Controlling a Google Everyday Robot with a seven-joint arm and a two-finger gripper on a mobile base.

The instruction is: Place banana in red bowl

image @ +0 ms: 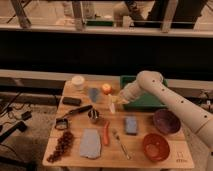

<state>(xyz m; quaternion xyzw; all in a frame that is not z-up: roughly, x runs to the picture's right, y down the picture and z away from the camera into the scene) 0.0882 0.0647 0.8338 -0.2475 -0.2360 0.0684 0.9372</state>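
Observation:
The banana (112, 106) is a pale cream piece near the middle of the wooden table (165, 162), just left of the green tray. My gripper (115, 102) reaches down onto it from the right and is shut on the banana, hiding its upper end. The banana is held up, clear of the table. The red bowl (155, 146) stands empty at the table's front right, well away from the gripper.
A dark purple bowl (166, 121) sits behind the red bowl. A blue sponge (131, 125), a fork (120, 142) and an orange carrot stick (106, 134) lie between gripper and bowl. Green tray (147, 102), metal cup (93, 116), blue cloth (90, 143), grapes (62, 145), white cup (77, 81).

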